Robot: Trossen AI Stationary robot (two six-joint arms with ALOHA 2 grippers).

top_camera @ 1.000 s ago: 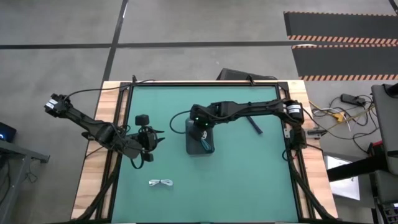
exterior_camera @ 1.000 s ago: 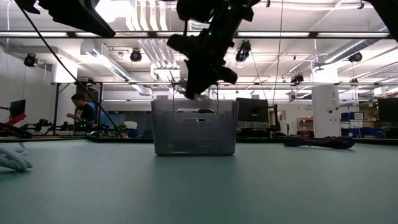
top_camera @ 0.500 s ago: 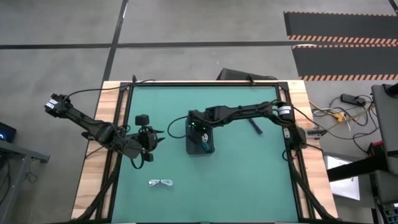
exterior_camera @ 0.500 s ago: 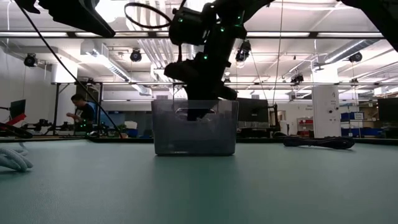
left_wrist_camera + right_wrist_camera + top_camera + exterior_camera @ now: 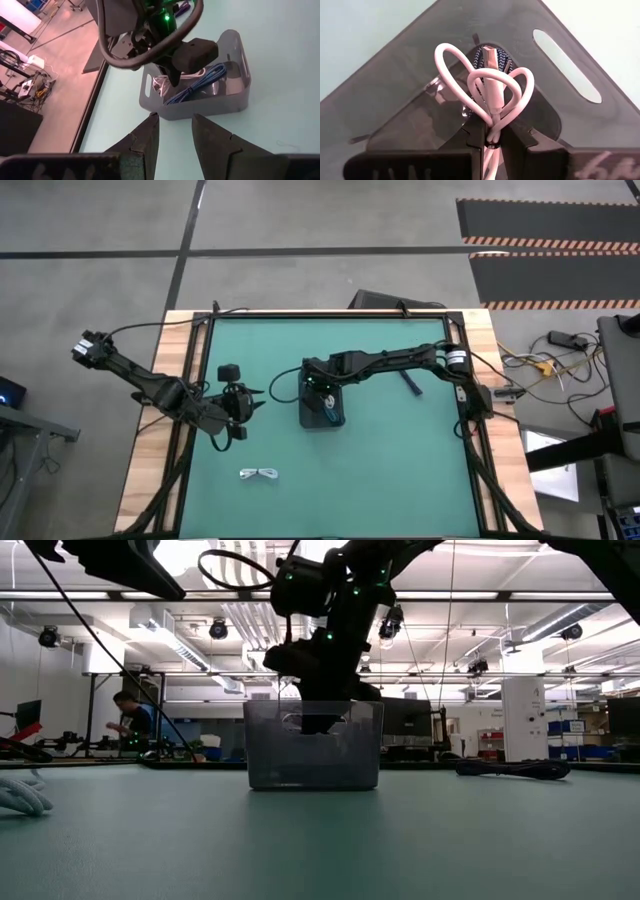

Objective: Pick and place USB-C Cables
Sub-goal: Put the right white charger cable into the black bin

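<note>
My right gripper (image 5: 491, 131) is shut on a white bundled USB-C cable (image 5: 485, 82). It reaches down into the dark grey tray (image 5: 310, 418), which also shows in the low view (image 5: 270, 755). A blue-black braided cable (image 5: 197, 87) lies inside the tray, under the white one. A second white cable (image 5: 260, 474) lies on the mat near the table's near edge. A dark cable (image 5: 411, 382) rests on the mat right of the tray. My left gripper (image 5: 172, 131) hovers left of the tray, open. My right gripper pinches the white cable bundle between its two fingers at the gathered middle (image 5: 493, 116). It comes from above, pointing down into the tray. The loops (image 5: 451, 60) fan out beyond the fingertips. Whether they touch the tray's floor I cannot tell.
Bare green mat (image 5: 390, 460) lies near and right of the tray. A small black block (image 5: 227, 372) sits on the left arm. Black rails frame the table. In the low view a person (image 5: 132, 718) stands in the room beyond.
My right gripper has come down from above the tray's rim into the tray, carrying the white cable. It has stayed shut. In the last half second it has barely moved.
</note>
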